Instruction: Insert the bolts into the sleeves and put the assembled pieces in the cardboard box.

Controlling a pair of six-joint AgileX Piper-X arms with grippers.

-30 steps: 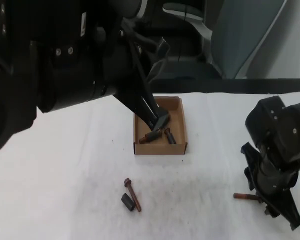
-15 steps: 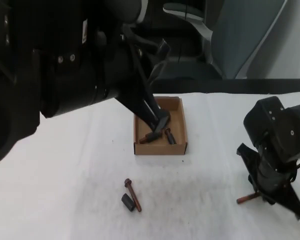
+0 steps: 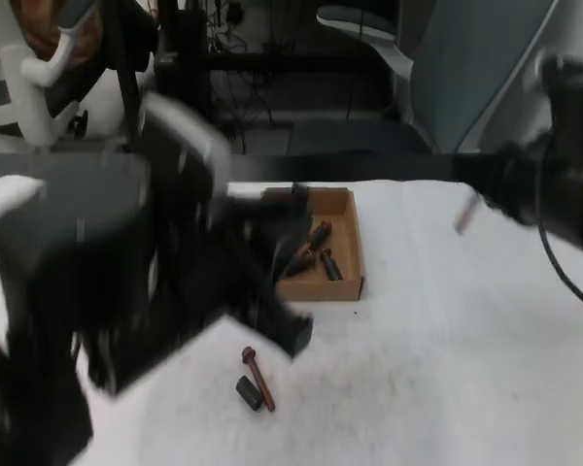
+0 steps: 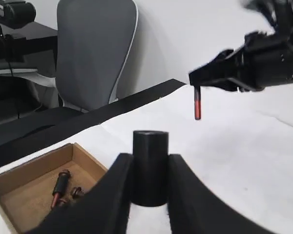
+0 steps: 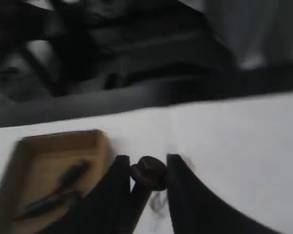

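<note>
Two free bolts: a gripped bolt (image 5: 147, 173) between the right gripper's (image 5: 147, 160) fingers, and a loose bolt (image 3: 257, 379) apart from both grippers. Two free sleeves: a gripped sleeve (image 4: 150, 168) in the left gripper (image 4: 150, 160), and a loose sleeve (image 3: 248, 391) touching the loose bolt. One cardboard box (image 3: 321, 287) holds at least two assembled pieces (image 3: 330, 264); their exact number is unclear.

Matte black left gripper (image 4: 150, 163), angular fingers (image 4: 111, 195)
</note>
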